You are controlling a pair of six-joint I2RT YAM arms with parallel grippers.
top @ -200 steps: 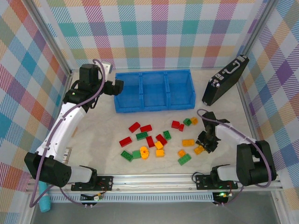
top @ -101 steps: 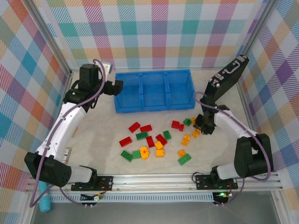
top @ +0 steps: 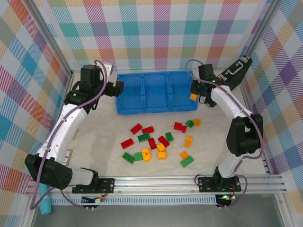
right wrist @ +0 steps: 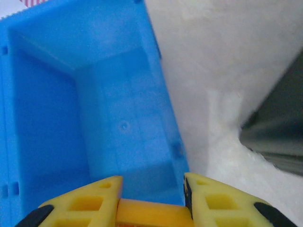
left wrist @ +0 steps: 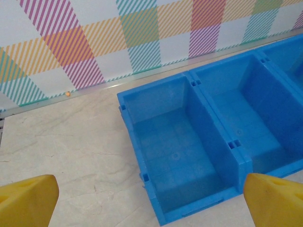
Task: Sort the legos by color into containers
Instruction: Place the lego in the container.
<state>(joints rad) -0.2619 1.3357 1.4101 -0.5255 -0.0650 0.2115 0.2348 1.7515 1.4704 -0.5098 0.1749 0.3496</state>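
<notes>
Left tool (top: pixel 118 88) wide open, gripping nothing, just beside left end of blue containers (top: pixel 156 108). Loose red, green and orange legos (top: pixel 148 130) scattered on surface (top: pixel 104 137) in front of them. Right tool (top: pixel 194 96) clamped shut on orange lego (right wrist: pixel 151 215), at right wall of rightmost compartment

The black case (top: pixel 228 82) crowds the blue bin (top: pixel 142 109) on its right; compartments (left wrist: pixel 175 156) open-topped
</notes>
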